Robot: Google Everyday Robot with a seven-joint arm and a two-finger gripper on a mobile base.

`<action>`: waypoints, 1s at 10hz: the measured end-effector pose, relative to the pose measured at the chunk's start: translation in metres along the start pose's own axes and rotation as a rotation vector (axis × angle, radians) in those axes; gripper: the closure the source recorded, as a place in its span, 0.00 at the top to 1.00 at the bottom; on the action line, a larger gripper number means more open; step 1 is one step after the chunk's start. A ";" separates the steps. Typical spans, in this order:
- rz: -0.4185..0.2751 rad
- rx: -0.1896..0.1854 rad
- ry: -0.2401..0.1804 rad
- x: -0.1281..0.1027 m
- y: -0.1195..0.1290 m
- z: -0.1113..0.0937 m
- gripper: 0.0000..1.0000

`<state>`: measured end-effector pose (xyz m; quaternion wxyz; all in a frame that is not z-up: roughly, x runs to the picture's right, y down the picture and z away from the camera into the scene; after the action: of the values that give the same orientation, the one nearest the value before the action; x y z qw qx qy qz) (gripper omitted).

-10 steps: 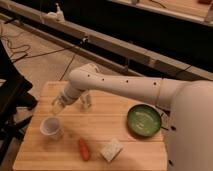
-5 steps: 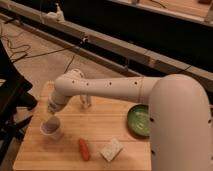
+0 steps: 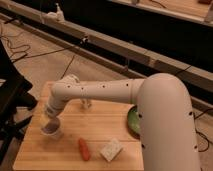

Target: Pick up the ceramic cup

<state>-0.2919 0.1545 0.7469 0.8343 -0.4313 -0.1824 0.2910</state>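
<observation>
The ceramic cup (image 3: pixel 51 131) is small, white and round, and stands near the left front of the wooden table (image 3: pixel 95 127). My gripper (image 3: pixel 50 121) hangs at the end of the white arm (image 3: pixel 105 91), directly over the cup and down at its rim. The gripper hides part of the cup's top.
A small clear bottle (image 3: pixel 86 104) stands behind the arm near the table's middle. A green bowl (image 3: pixel 132 122) at the right is mostly hidden by the arm. An orange carrot-like piece (image 3: pixel 84 149) and a pale block (image 3: pixel 111 149) lie near the front edge. A black chair (image 3: pixel 12 100) stands to the left.
The arm has swung left and down, bringing the gripper from just above the cup onto it. The arm now covers most of the green bowl.
</observation>
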 end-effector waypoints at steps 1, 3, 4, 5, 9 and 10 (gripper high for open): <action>0.011 -0.007 0.004 0.003 -0.002 0.003 0.57; 0.042 -0.026 0.009 0.012 -0.008 0.011 0.55; 0.123 -0.086 -0.011 0.026 -0.019 0.018 0.24; 0.151 -0.110 -0.037 0.026 -0.024 0.016 0.09; 0.189 -0.110 -0.168 0.013 -0.046 -0.024 0.00; 0.186 -0.090 -0.205 0.008 -0.051 -0.041 0.00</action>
<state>-0.2456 0.1110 0.7665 0.7606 -0.4512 -0.2387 0.4012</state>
